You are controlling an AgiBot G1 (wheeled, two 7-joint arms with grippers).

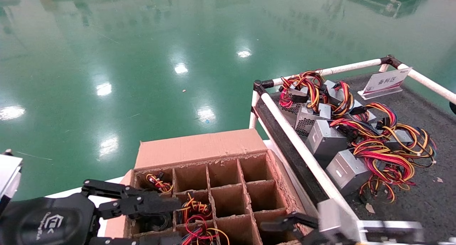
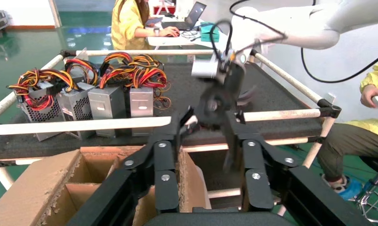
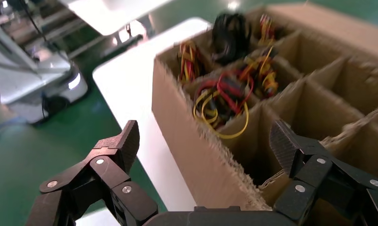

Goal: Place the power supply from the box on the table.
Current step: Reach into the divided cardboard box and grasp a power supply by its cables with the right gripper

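Looking down from the head view: box [image 1: 199,150] at lower centre, its grid cells mostly bare, red-yellow wires of a power supply [image 1: 195,216] in lower-left cells. My left gripper [image 1: 156,220], fingers nearly closed, empty, sits at the box's lower left; a logo on its housing is unreadable. My right gripper [image 1: 285,230] is at the bottom edge. Table [image 1: 427,188] at right holds other supplies and a white sign [image 1: 386,82] with characters I cannot read.

Left wrist view: adds two people in yellow, a laptop.

Right wrist view: right fingers [image 3: 125,141] wide apart, empty, straddling the box wall; a black cable coil [image 3: 230,35] shows in an upper cell.
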